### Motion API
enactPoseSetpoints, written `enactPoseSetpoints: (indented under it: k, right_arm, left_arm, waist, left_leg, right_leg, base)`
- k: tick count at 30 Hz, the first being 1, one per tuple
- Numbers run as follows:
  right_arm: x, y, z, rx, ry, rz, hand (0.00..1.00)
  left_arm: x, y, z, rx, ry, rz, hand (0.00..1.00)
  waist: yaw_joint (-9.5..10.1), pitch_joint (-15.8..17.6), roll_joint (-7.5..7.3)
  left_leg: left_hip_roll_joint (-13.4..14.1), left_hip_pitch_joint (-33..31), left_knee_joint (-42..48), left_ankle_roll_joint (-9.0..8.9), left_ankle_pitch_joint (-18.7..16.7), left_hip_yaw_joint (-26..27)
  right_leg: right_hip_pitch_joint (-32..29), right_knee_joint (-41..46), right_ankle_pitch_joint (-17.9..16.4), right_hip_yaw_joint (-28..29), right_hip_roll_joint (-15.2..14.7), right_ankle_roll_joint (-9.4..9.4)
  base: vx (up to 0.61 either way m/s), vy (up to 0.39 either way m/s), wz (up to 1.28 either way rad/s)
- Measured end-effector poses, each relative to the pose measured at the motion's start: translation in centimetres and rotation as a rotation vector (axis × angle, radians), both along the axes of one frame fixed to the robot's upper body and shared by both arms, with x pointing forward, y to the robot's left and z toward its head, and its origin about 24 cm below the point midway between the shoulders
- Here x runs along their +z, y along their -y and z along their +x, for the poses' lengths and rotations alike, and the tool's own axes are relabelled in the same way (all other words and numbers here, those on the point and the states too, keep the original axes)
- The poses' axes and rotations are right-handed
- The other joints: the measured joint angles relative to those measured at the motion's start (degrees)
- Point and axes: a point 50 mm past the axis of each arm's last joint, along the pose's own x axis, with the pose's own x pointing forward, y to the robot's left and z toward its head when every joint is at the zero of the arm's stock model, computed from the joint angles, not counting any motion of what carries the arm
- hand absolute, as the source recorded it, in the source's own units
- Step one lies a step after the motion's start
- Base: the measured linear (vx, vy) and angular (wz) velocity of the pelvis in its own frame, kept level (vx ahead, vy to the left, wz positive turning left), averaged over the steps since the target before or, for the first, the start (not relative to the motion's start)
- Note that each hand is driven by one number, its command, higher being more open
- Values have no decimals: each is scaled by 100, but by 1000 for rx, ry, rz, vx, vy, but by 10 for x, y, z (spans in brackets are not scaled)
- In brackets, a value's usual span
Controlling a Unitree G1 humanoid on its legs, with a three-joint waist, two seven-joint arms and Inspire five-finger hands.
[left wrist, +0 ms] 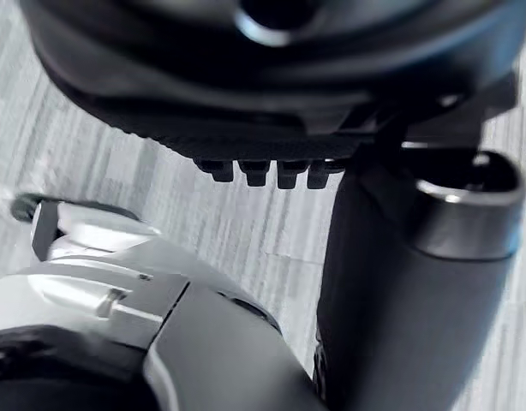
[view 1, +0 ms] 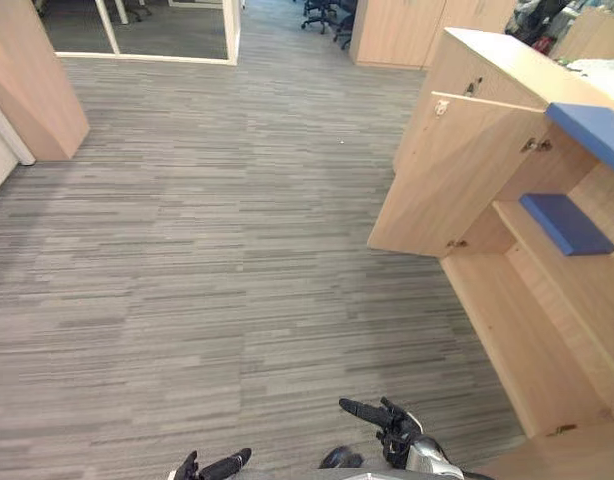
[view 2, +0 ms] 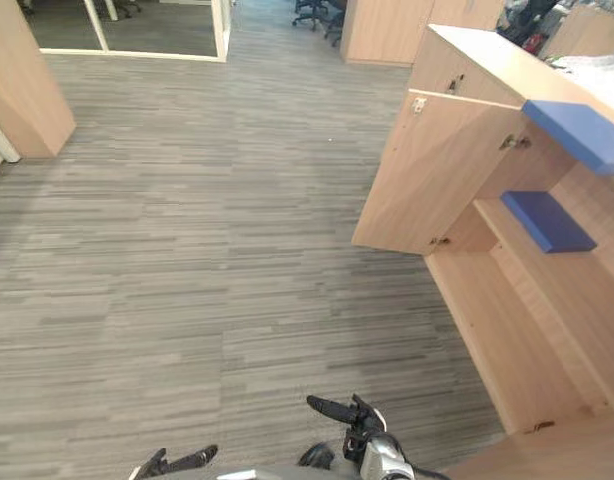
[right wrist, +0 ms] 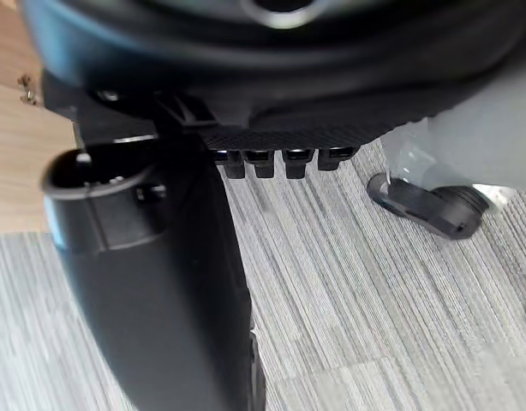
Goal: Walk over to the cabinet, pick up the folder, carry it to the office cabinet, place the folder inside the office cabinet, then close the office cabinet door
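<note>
A light wooden cabinet (view 1: pixel 507 75) stands at the right with its door (view 1: pixel 452 175) swung open towards the room. On its inner shelf lies a flat blue folder (view 1: pixel 565 222). A second blue slab (view 1: pixel 592 130) rests on the cabinet's top edge above it. Both hands hang low over the grey floor, well short of the cabinet. My left hand (view 1: pixel 217 467) has its fingers straight and holds nothing. My right hand (view 1: pixel 382 415) also has straight fingers and is empty. In the wrist views, the left hand (left wrist: pixel 409 282) and the right hand (right wrist: pixel 152 282) show bare floor past them.
Grey striped carpet (view 1: pixel 217 230) stretches ahead. A wooden unit (view 1: pixel 32 80) stands at the far left, a glass partition (view 1: pixel 147 30) at the back, more wooden cabinets (view 1: pixel 407 30) and office chairs (view 1: pixel 327 15) beyond. The open door juts out into the floor.
</note>
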Motion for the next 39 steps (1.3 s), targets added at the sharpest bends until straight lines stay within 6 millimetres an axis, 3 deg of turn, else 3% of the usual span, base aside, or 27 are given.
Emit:
enactPoseSetpoints:
  k: [2, 4, 7, 9, 10, 12, 13, 14, 15, 16, 18, 19, 20, 21, 22, 23, 24, 25, 26, 28, 29, 30, 32, 34, 36, 37, 39]
  right_arm:
    - [-1, 7, -2, -7, -19, -27, 100]
    - [-2, 11, -2, -5, -40, -43, 100]
    - [-3, 20, -6, -10, -68, -68, 100]
    - [-4, 24, -8, -12, -82, -84, 100]
    - [-4, 22, -8, -10, -85, -82, 100]
    - [-5, 20, -9, -8, -87, -77, 100]
    - [-5, 17, -11, -8, -87, -73, 100]
    - [-4, 16, -10, -6, -70, -74, 100]
    - [-4, 10, -10, -8, -67, -61, 100]
    - [-3, -2, -6, 1, -44, -26, 100]
    - [-3, -3, -7, 15, -41, -9, 100]
    - [-3, -2, -8, 5, -39, -6, 100]
    - [-4, 2, -10, -24, -36, -7, 100]
    - [-4, 4, -12, -48, -39, -3, 100]
    - [-3, 7, -10, -49, -27, -13, 100]
    - [-2, 12, -7, -52, -16, -24, 100]
    - [-2, 15, -9, -54, -22, -31, 100]
    - [-2, 16, -10, -62, -25, -30, 100]
    - [-3, 16, -12, -72, -26, -29, 100]
    - [-3, 18, -12, -69, -23, -33, 100]
    - [-2, 18, -8, -65, -12, -32, 100]
    - [0, 18, -1, -59, 2, -33, 100]
    - [2, 20, 3, -58, 8, -41, 100]
    - [2, 18, 4, -63, 14, -43, 100]
    - [3, 12, 5, -64, 21, -29, 100]
    - [2, 11, 2, -64, 15, -24, 100]
    - [3, 13, 3, -69, 27, -33, 100]
  left_arm:
    - [2, 3, 9, 10, 38, -2, 100]
    - [7, -1, 19, 4, 86, 17, 100]
    - [13, -3, 29, 15, 139, 39, 100]
    - [15, -6, 32, 37, 160, 44, 100]
    - [14, -7, 29, 71, 153, 46, 100]
    - [13, -8, 25, 109, 139, 49, 100]
    - [10, -5, 19, 148, 119, 38, 100]
    - [9, -4, 14, 159, 103, 43, 100]
    - [9, -6, 14, 161, 104, 48, 100]
    - [9, -6, 13, 170, 101, 49, 100]
    - [9, -4, 14, 187, 107, 38, 100]
    - [8, -2, 14, 190, 104, 33, 100]
    - [7, 0, 12, 194, 95, 25, 100]
    - [5, -1, 7, 203, 76, 24, 100]
    - [4, -2, 4, 205, 61, 26, 100]
    - [1, -3, -4, 209, 24, 26, 100]
    - [0, -4, -8, 209, 8, 28, 100]
    - [0, -5, -10, 207, 3, 31, 100]
    - [-1, -6, -13, 204, -11, 32, 100]
    - [-1, -7, -16, 183, -27, 36, 100]
    - [-1, -6, -16, 164, -35, 36, 100]
    - [-2, -6, -16, 161, -41, 36, 100]
    - [-2, -4, -12, 153, -37, 32, 100]
    - [-2, -4, -8, 151, -28, 33, 100]
    - [0, -9, -7, 147, -20, 45, 100]
    - [0, -8, -6, 146, -17, 46, 100]
    - [1, -1, 1, 144, 9, 31, 100]
  waist:
    - [119, 71, 90]
    - [162, 166, -39]
    - [220, 255, -150]
    - [254, 375, -268]
    - [293, 455, -360]
    - [367, 480, -411]
    - [447, 445, -400]
    - [487, 449, -400]
    - [509, 446, -481]
    - [565, 400, -480]
    - [571, 291, -461]
    - [580, 181, -421]
    - [580, 132, -367]
    - [563, 153, -378]
    - [511, 164, -372]
    - [362, 169, -328]
    - [279, 154, -282]
    - [282, 132, -295]
    - [255, 94, -341]
    - [234, 48, -296]
    - [200, 69, -268]
    - [177, 135, -206]
    - [127, 201, -140]
    - [146, 271, -216]
    - [148, 320, -383]
    - [150, 311, -395]
    - [113, 274, -227]
  left_leg:
    - [244, -600, 1335, 0, -30, -31]
    - [111, -1050, 1513, 13, -132, -18]
    - [-264, -1545, 203, -126, -239, -295]
    - [-807, -1703, -1300, -201, -162, -1066]
    - [-1135, -1726, -2295, -285, 159, -1783]
    - [-1253, -1696, -2818, -389, 587, -2154]
    - [-1292, -1568, -2961, -594, 1090, -2252]
    - [-1348, -1537, -2805, -455, 1549, -2183]
    - [-1411, -1583, -2596, -426, 1426, -2060]
    - [-1480, -1588, -2107, -230, 992, -1755]
    - [-1565, -1553, -1944, -88, 782, -1575]
    - [-1632, -1512, -1939, 25, 660, -1437]
    - [-1745, -1300, -2065, 146, 569, -1219]
    - [-1907, -933, -2267, 283, 544, -943]
    - [-1980, -744, -2321, 373, 529, -840]
    - [-2086, -397, -2404, 506, 477, -762]
    - [-2106, -23, -2625, 534, 465, -714]
    - [-2105, 116, -2757, 541, 467, -672]
    - [-2102, 329, -2975, 559, 472, -593]
    - [-1948, 408, -3161, 553, 504, -376]
    - [-1796, 358, -3183, 554, 502, -281]
    - [-1619, 394, -3268, 553, 502, -213]
    - [-1363, 492, -3354, 468, 482, -37]
    - [-1191, 692, -3344, 260, 364, 224]
    - [-1177, 813, -3290, 62, 201, 371]
    - [-1053, 851, -3141, -52, -4, 429]
    - [-744, 792, -3029, -241, -175, 429]
  right_leg:
    - [277, -185, -101, 358, 262, -114]
    - [521, -395, -130, 679, 289, -97]
    - [855, -678, -77, 1131, 271, 110]
    - [1005, -734, -138, 1413, 109, 267]
    - [1105, -723, -237, 1617, -50, 380]
    - [1162, -652, -303, 1826, -182, 565]
    - [1189, -563, -395, 2032, -274, 715]
    - [1243, -458, -484, 2149, -372, 847]
    - [1235, -405, -508, 2177, -489, 883]
    - [1232, -225, -484, 2195, -699, 930]
    - [1202, -121, -473, 2241, -875, 956]
    - [1066, 130, -472, 2313, -1039, 966]
    - [744, 940, -476, 2434, -1389, 963]
    - [333, 2156, -426, 2492, -1883, 648]
    - [192, 2757, -326, 2392, -2154, 333]
    - [97, 3784, -155, 2014, -2643, -89]
    - [110, 4141, 82, 1543, -2878, -269]
    - [98, 4079, 317, 1334, -2930, -303]
    - [83, 3971, 539, 1150, -2974, -434]
    - [17, 3799, 551, 996, -2855, -239]
    - [-60, 3693, 280, 859, -2755, 141]
    - [-111, 3493, -106, 605, -2591, 393]
    - [-168, 2993, -348, 126, -2406, 514]
    - [-178, 2198, -227, -345, -2339, 637]
    - [-175, 1545, 337, -464, -2291, 592]
    - [-133, 1376, 154, -500, -2144, 391]
    - [-141, 1242, -7, -551, -1751, 377]
  base:
    - [432, -60, -90]
    - [367, 16, -91]
    - [264, 66, -75]
    - [288, 193, -71]
    - [286, 220, -79]
    - [304, 241, -72]
    - [401, 319, -84]
    - [429, 335, -77]
    - [590, 415, -84]
    - [471, 322, -67]
    - [274, 200, -57]
    - [278, 296, -63]
    - [260, 304, -81]
    - [283, 356, -72]
    - [201, 253, -46]
    - [211, 271, -22]
    - [153, 203, -20]
    - [127, 172, -35]
    - [144, 119, -58]
    - [128, 58, -73]
    - [60, -32, -80]
    - [49, -57, -75]
    - [37, -128, -54]
    - [70, -221, -60]
    - [88, -273, -56]
    - [137, -299, -47]
    - [149, -268, -35]
